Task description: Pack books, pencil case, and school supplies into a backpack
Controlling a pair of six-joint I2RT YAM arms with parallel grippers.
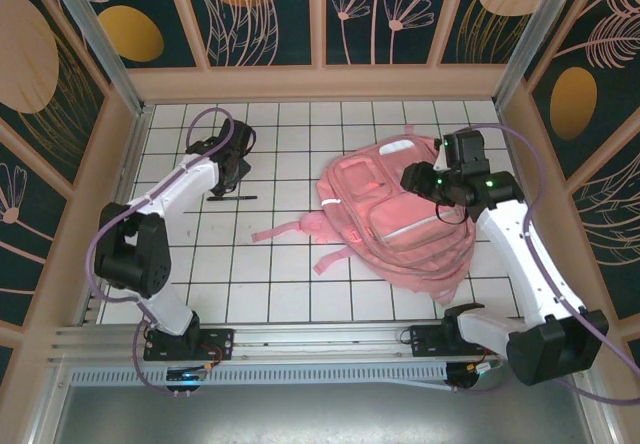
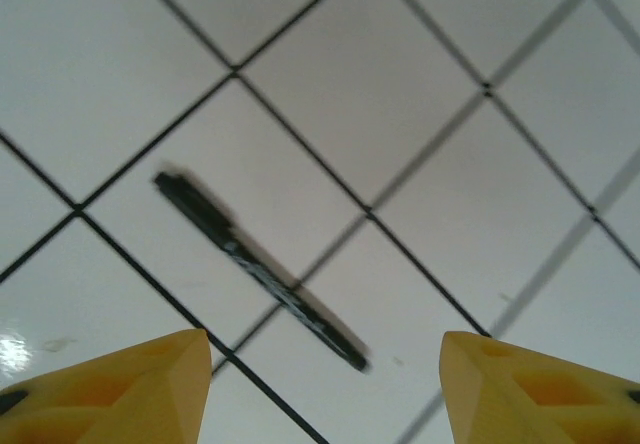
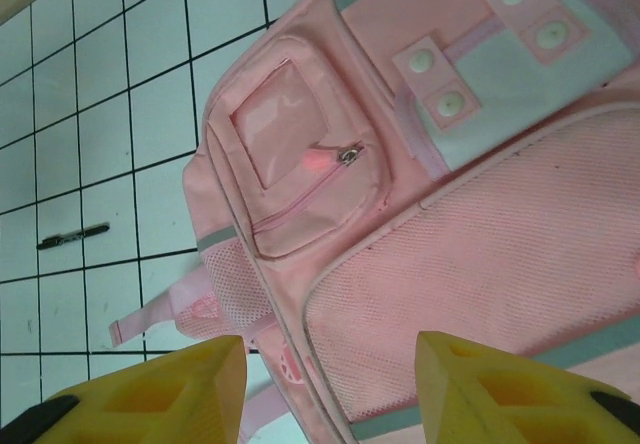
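A pink backpack lies flat right of the table's middle, its front pocket and mesh panel under my right wrist. My right gripper hovers above its upper right part, open, nothing between the yellow fingers. One loose black pen lies on the tiles at the left; the same pen lies diagonally below my left gripper, which stands open just above and behind it without touching it. That pen is small at the left of the right wrist view. Books and pencil case are out of view.
The white gridded table is walled by wooden panels on three sides. A pink strap trails left from the backpack toward the table's middle. A metal rail runs along the near edge by the arm bases.
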